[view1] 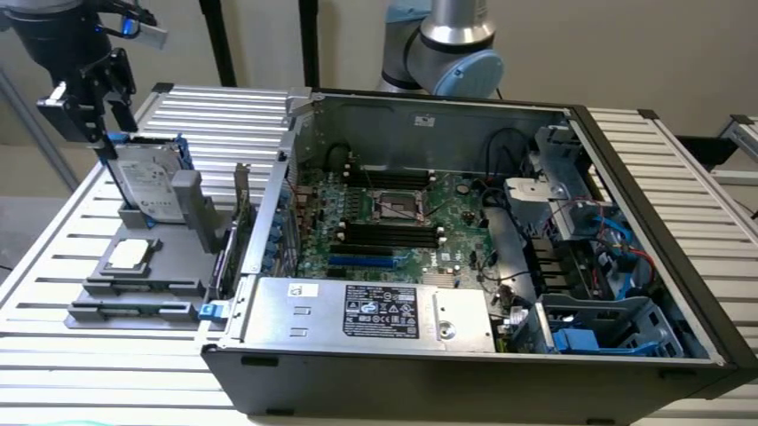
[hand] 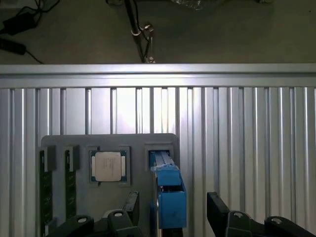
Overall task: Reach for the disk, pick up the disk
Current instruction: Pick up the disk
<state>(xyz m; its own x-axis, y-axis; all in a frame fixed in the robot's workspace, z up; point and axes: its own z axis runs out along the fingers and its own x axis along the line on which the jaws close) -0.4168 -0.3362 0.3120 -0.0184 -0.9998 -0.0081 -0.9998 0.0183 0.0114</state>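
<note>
So the disk [view1: 151,182] is standing on edge in a slot of the grey holder [view1: 154,282], which sits on the slatted metal table [view1: 53,355] at the exterior view's left, just beside the open PC case [view1: 474,377]. You can see its white label and the blue frame down the edges. A small square chip [view1: 128,255] lies flat in its own pocket on the same holder, in front of the disk.

The gripper [view1: 106,133] hangs right over the disk's top edge with its jaws wide apart and nothing in them. From the wrist view, the gripper [hand: 173,212] has one black finger [hand: 131,207] on each side of the disk [hand: 170,200], which shows edge-on as a blue strip. There's a clear gap on both sides, so no contact as far as I can see. Hard to say from the exterior view whether the fingertips are already level with the top edge or just above it.
</note>
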